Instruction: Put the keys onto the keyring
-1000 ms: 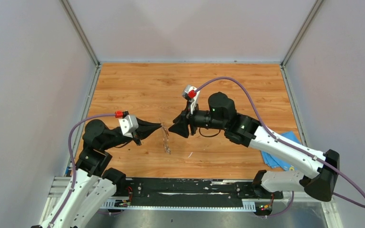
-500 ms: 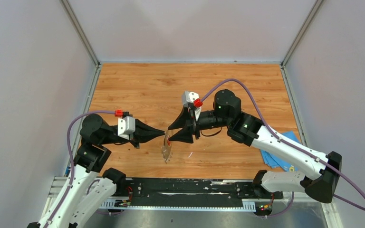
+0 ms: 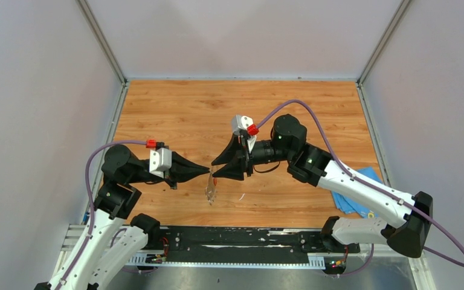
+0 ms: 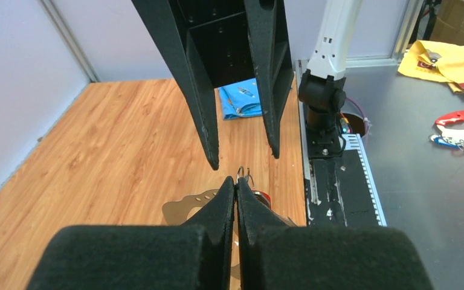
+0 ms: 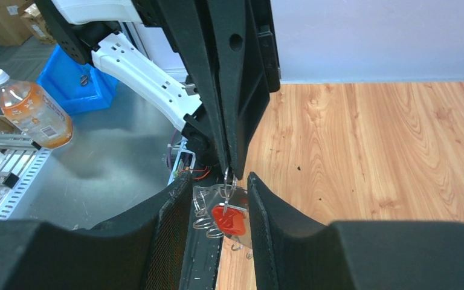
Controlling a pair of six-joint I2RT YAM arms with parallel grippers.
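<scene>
Key (image 5: 229,219): glossy red plastic head

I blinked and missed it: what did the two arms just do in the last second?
The right arm brought its open jaws around the red key hanging below the keyring; they are now narrowing. The left arm shifted slightly toward the near edge. Unchanged: left jaws shut on the keyring, blue cloth.

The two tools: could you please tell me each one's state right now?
Left tool: closed, pinching the keyring.
Right tool: open, straddling the red key.
</scene>
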